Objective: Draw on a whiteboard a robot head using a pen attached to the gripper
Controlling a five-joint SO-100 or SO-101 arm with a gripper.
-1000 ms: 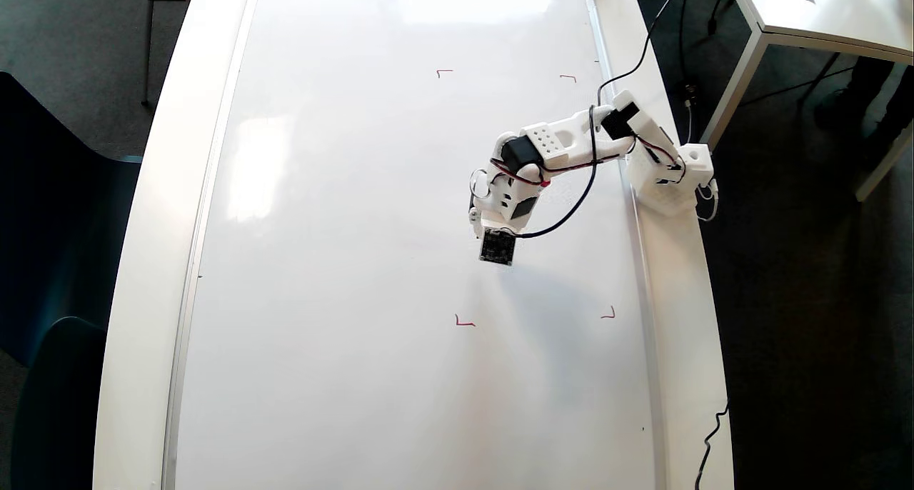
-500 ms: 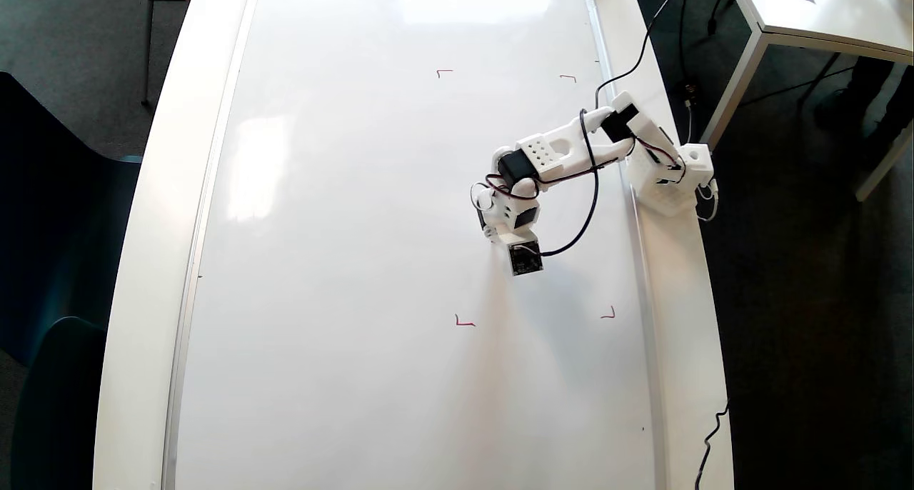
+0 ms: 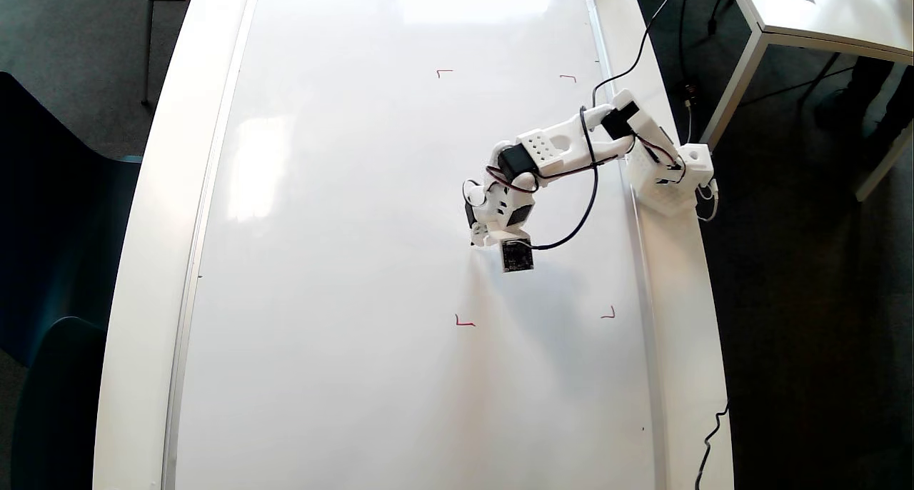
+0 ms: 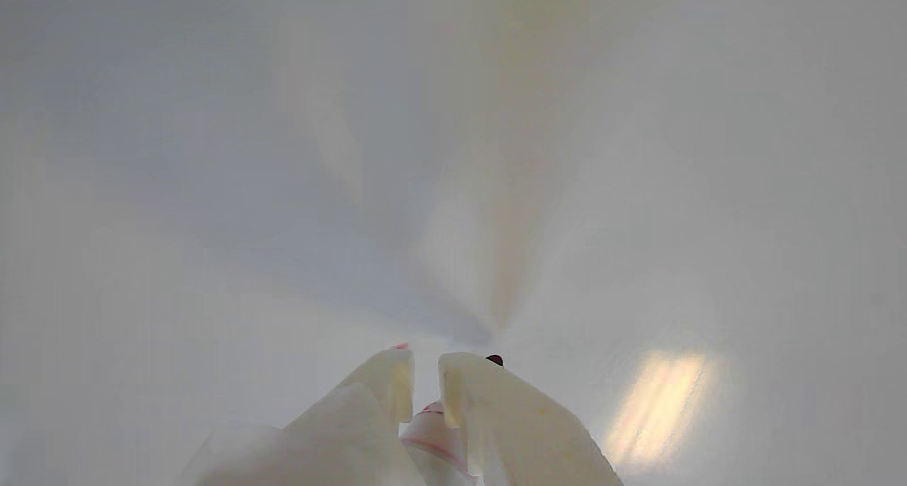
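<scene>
Overhead view: whiteboard (image 3: 343, 261) lies flat on a white surface (image 3: 143, 261) and covers most of it, thin silver frame along its edges. Four small red corner marks on the board's right half, e.g. one at lower left (image 3: 464, 323); no drawn figure visible between them. White arm reaches from its base at the right edge over the board, wrist bent down, black camera module (image 3: 517, 255) at its end. Gripper (image 3: 480, 238) sits between the upper and lower marks but nearer the lower ones, near their left side, close over the board. Wrist view: gripper (image 4: 425, 380) enters from the bottom, fingers narrow with a slim gap, clamped on the pen (image 4: 434, 429), whose white body with a red band shows between them. Pen tip hidden; contact with board cannot be told. Board (image 4: 453, 153) fills the rest, blurry, with a bright reflection at lower right.
</scene>
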